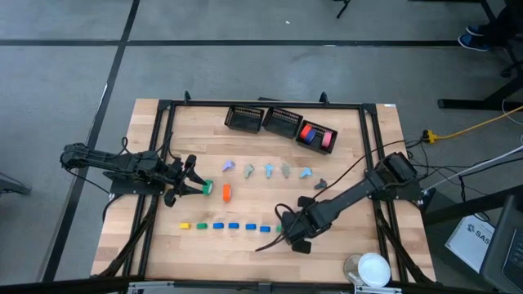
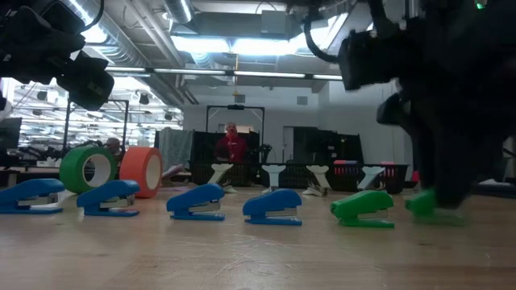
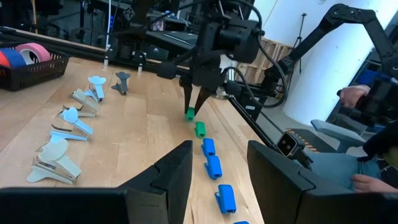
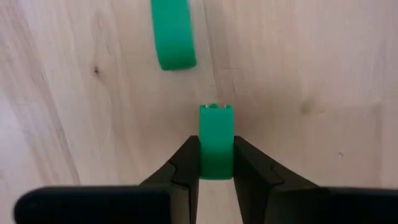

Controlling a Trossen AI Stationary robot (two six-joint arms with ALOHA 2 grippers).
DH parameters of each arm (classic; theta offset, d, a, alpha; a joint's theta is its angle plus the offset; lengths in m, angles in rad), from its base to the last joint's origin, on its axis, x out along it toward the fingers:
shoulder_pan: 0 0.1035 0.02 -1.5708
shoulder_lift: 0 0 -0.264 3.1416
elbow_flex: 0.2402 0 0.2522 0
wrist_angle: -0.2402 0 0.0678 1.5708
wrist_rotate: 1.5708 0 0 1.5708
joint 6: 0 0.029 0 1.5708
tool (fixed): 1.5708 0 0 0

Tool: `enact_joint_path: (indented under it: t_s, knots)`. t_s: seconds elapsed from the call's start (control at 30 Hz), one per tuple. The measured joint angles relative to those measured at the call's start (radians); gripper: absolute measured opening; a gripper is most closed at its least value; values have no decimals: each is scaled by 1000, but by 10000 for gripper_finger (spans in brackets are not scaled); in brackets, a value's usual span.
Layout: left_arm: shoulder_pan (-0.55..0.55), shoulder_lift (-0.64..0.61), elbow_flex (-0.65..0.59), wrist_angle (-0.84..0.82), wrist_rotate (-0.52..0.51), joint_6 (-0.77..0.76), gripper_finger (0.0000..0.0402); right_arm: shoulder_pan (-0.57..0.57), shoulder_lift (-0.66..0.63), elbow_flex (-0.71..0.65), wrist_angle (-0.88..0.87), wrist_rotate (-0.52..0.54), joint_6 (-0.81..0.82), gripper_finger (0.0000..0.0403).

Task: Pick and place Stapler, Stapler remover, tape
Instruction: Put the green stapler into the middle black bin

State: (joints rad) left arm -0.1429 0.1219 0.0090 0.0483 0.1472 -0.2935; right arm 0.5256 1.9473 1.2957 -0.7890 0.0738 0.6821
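A row of small staplers point(image 1: 225, 226), one yellow, one green, then blue, then green, lies near the table's near edge. They show as little staplers in the low view point(image 2: 193, 201). My right gripper point(image 1: 288, 231) is shut on the green stapler point(image 4: 216, 134) at the row's right end. Another green one point(image 4: 173, 37) lies just beside it. A green tape roll point(image 1: 207, 188) and an orange roll point(image 1: 226, 193) stand on edge. My left gripper point(image 1: 192, 181) is open and hovers above the green roll point(image 2: 89, 167). Pastel staple removers point(image 1: 266, 170) lie in a row mid-table. My right gripper pinches the green stapler between its two fingers point(image 4: 186, 165), at one end of its body point(image 4: 216, 155), with the other end sticking out past the fingertips. The fingers come from above, pointing down. In the low view the stapler point(image 2: 423, 203) sits at table level.
Three black baskets point(image 1: 278, 121) stand at the far side, and the right one holds red and pink tape rolls point(image 1: 317, 135). A white round thing point(image 1: 374, 268) sits at the near right corner. A dark staple remover point(image 1: 320, 184) lies right of the pastel row. People show beyond the table.
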Motion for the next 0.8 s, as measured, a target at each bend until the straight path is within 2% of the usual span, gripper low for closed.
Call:
enact_joint_path:
  t_s: [0.43, 0.63, 0.8]
  knots:
    - [0, 0, 0, 0, 0, 0, 150, -75, -252, 0, -78, 46, -18, 70]
    - [0, 0, 0, 0, 0, 0, 150, -157, -335, 0, -76, 65, -35, 70]
    - [0, 0, 0, 0, 0, 0, 150, -273, -372, 0, -55, 76, 5, 70]
